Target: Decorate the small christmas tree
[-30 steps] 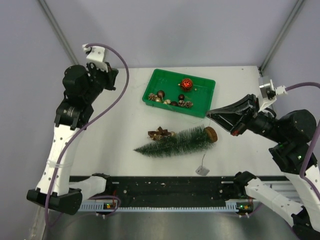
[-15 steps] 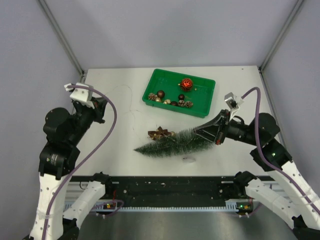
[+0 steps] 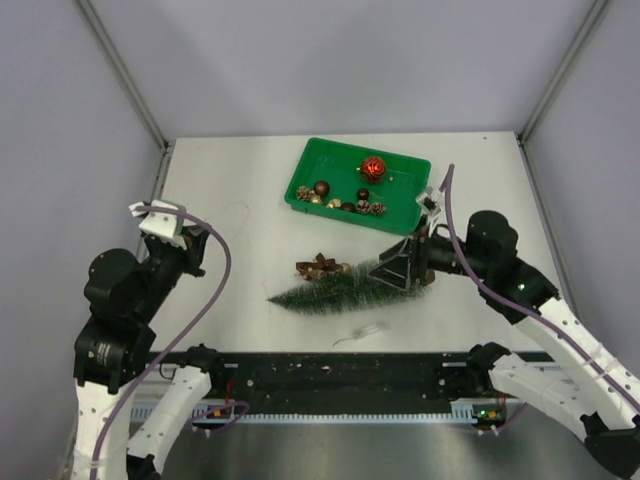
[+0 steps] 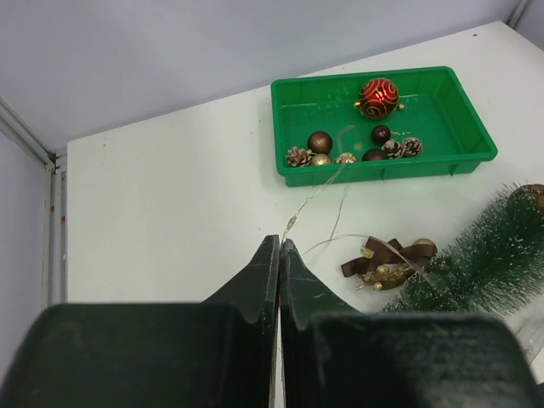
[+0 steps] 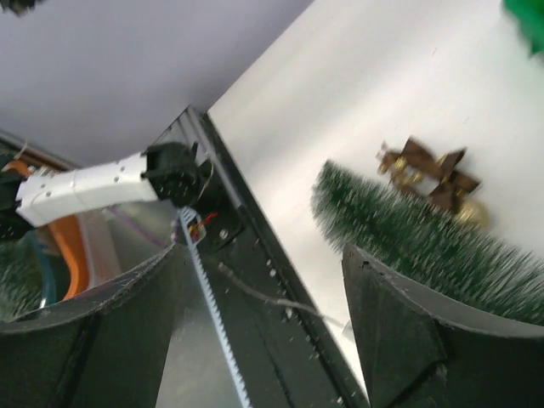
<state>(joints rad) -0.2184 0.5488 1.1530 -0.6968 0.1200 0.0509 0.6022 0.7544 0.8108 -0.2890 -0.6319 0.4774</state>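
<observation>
White links joined by bulky black joints are seen on the left arm [image 3: 115, 292] and the right arm [image 3: 492, 248]. A purple cable [image 3: 229, 262] is looped loosely along each (thin and glossy). The fingers [image 4: 251, 289] are moulded in dark matte plastic, broad at the root and tapered to narrow tips.

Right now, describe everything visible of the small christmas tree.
The small christmas tree is a slim dark green bottle-brush cone with frosted bristles. It lies on its side on the white table, tip toward the robot's left. The right gripper, jaws open, covers its base end. A brown ribbon ornament lies beside its far side.
</observation>
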